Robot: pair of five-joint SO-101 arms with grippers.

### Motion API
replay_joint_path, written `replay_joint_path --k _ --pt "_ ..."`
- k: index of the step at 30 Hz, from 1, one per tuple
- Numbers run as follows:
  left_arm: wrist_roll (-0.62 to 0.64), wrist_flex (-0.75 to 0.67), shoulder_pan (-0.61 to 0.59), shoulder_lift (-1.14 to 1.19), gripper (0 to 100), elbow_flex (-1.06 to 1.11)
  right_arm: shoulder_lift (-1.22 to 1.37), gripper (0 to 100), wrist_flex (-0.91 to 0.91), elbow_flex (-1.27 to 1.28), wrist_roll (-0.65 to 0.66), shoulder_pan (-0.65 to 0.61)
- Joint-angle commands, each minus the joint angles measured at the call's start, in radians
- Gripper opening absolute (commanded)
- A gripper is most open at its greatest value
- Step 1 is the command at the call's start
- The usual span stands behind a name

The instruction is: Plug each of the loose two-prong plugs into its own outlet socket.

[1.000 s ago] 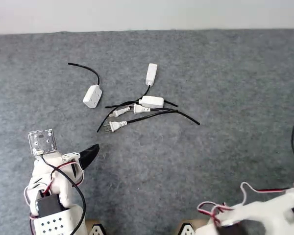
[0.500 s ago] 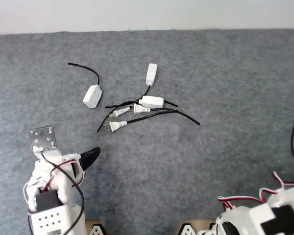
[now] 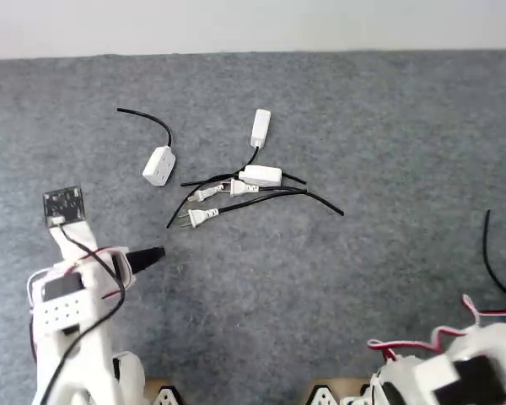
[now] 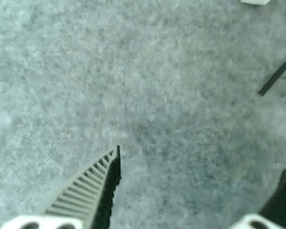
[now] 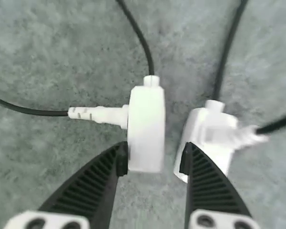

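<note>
- Grey carpet (image 3: 388, 126) over the whole table.
- Left arm (image 3: 67, 312) at the near left corner, right arm (image 3: 455, 380) low at the near right corner, both well apart from the pile in the high view.
- Left gripper (image 3: 149, 255) released, fingers (image 4: 97, 195) spread wide above bare carpet, holding nothing, short of the nearest plug (image 3: 204, 217).
- Right gripper (image 5: 153, 152) released as well, jaws straddling the near end of a white socket block (image 5: 145, 124): one finger against it, a sliver of carpet beside the other, so not clenched by the look of it.
- Second block (image 5: 207, 129) just beside the first.
- In the high view, cube socket (image 3: 158, 165) off to one side, long socket (image 3: 261, 175) in the pile, far socket (image 3: 261, 128) beyond it.
- Middle plug (image 3: 207, 194) and third plug (image 3: 243, 187) near the long socket, prongs bare like the nearest plug's, all lying loose among black cords (image 3: 316, 201).
- Side plug (image 5: 97, 114) butted against the white socket block, another plug (image 5: 250, 136) at the second block; both seated by the look of it.
- Judged partly done: no plug clearly home in the high view, three pairings left to do, beginning with a grasp on a plug or block.
</note>
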Motion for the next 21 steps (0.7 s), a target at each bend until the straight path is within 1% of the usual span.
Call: replay_joint_path --k 1,3,8,13,15,17,21 --pt "-0.003 -0.018 0.006 0.095 47 -0.122 -0.191 18.0 0.099 -0.057 -0.025 -0.012" --pt "-0.003 0.011 0.034 0.163 47 -0.183 -0.269 17.7 0.153 -0.054 -0.049 -0.01" --pt "-0.003 0.137 0.124 0.324 47 -0.386 -0.42 17.5 0.272 -0.009 -0.115 -0.012" --pt "-0.003 0.233 0.232 0.439 47 -0.601 -0.565 17.0 0.282 0.118 -0.183 -0.012" --pt "-0.003 0.261 0.272 0.477 47 -0.684 -0.622 13.6 0.282 0.184 -0.196 -0.013" --pt "-0.003 0.273 0.301 0.516 47 -0.759 -0.682 11.0 0.28 0.255 -0.193 -0.045" --pt "-0.008 0.269 0.351 0.601 47 -0.868 -0.786 12.5 0.274 0.393 -0.192 -0.105"
